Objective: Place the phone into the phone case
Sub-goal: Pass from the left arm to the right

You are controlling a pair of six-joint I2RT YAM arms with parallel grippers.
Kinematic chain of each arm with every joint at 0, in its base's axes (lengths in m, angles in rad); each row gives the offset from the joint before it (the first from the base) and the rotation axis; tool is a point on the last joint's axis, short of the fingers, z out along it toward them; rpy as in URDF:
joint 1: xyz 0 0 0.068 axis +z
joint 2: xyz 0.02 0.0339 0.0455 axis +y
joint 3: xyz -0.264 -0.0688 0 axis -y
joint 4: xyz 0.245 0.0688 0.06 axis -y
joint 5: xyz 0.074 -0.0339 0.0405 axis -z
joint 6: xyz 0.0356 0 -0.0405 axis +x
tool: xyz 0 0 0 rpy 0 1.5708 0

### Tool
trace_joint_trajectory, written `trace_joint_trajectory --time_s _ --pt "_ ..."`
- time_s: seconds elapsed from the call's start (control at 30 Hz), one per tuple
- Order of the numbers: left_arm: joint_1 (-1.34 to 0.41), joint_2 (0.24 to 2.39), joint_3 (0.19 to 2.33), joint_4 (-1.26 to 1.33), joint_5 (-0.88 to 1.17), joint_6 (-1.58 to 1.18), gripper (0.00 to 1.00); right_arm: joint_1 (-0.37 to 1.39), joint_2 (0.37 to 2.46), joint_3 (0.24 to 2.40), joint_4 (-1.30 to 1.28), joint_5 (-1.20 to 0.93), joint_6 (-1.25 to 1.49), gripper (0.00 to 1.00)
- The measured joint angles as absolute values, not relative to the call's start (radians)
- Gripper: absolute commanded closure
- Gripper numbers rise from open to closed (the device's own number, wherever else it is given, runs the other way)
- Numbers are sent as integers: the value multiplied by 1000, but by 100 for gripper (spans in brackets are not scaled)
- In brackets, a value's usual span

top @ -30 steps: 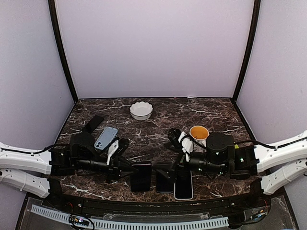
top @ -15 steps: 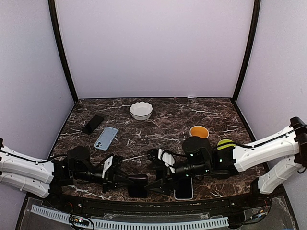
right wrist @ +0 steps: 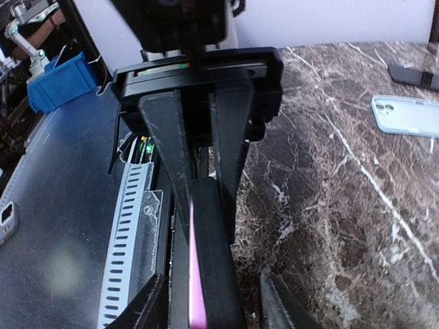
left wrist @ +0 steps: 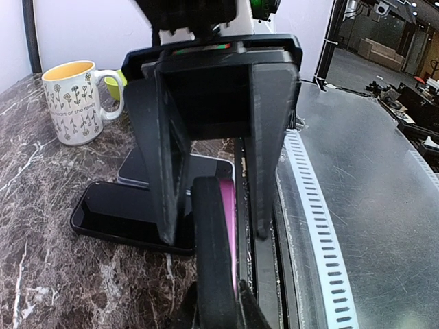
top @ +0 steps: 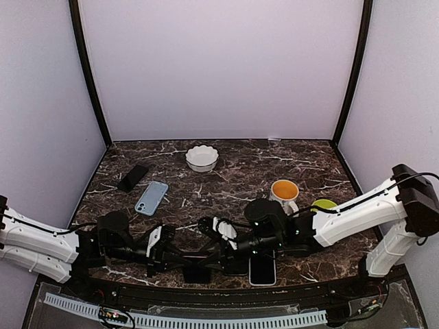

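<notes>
Left claw [right wrist: 206, 199]: pinched shut on a thin black slab [left wrist: 209, 274] with a pink strip down one side. Slab upright, edge-on to both wrist cameras (phone or case, cannot tell from the edge alone). Slab position: near edge of marble table [top: 309, 164], just beside slotted metal rail [left wrist: 315, 226], between the two arms in the overhead view. Contact with tabletop hidden.

Right claw [left wrist: 217, 236]: head-on to the left one, jaws partway apart, one finger to each side of the same slab. Own fingers [right wrist: 149, 305] low in the right wrist view, a gap to the slab on both sides; no grip.

Flat on the marble just beyond the slab: glossy black phone [left wrist: 116, 216], screen up. Second dark phone [left wrist: 206, 168] right behind it, partly hidden by the right claw. That second phone [top: 263, 269] white-rimmed, close to the right arm.

Further back, left: light-blue handset or case [top: 151, 197], camera cut-out at one corner. Black rectangle [top: 132, 177] beyond it, apart. White scalloped bowl [top: 202, 157] near the back wall.

Mug [left wrist: 77, 103]: white, yellow-orange inside, line drawings of flowers, row of lettering beneath (too small to read). Green object [left wrist: 113, 83] just behind the handle, partly hidden.

Red-and-green light strip across each claw body.
</notes>
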State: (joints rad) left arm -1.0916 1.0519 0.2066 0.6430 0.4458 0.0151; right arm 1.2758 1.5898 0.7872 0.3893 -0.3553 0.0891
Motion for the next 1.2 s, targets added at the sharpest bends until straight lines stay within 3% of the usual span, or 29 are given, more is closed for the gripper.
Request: trace_joint_trajectory --time_s 0.2,0.27,0.33,0.47,0.7,0.77,0.87,0.97,1.03,1.2 --pt "-1092 1065 207 657 449 12 100 1273 1608 790 405 -360 80 87" --pt "-1092 1066 207 656 455 2 100 1274 1607 790 403 -368 64 100" --pt "-1093 1067 207 656 456 -2 97 1274 1607 790 401 -366 54 100" --pt "-1093 1081 217 649 450 -3 73 1274 1606 793 387 -354 46 100" --pt "-1098 1105 279 633 432 -4 72 1274 1595 814 334 -316 47 100" --pt "-1098 1109 279 631 428 -4 68 1273 1588 817 317 -306 43 100" --pt "-1099 1126 279 626 427 -1 52 1273 1567 818 290 -292 42 100" --pt "-1103 1141 279 616 424 -2 46 1272 1535 819 281 -290 43 100" --pt "-1104 1145 279 612 416 -3 50 1272 1511 823 279 -290 46 100" --pt "-1104 1147 284 612 403 -22 87 1271 1472 856 279 -292 57 100"
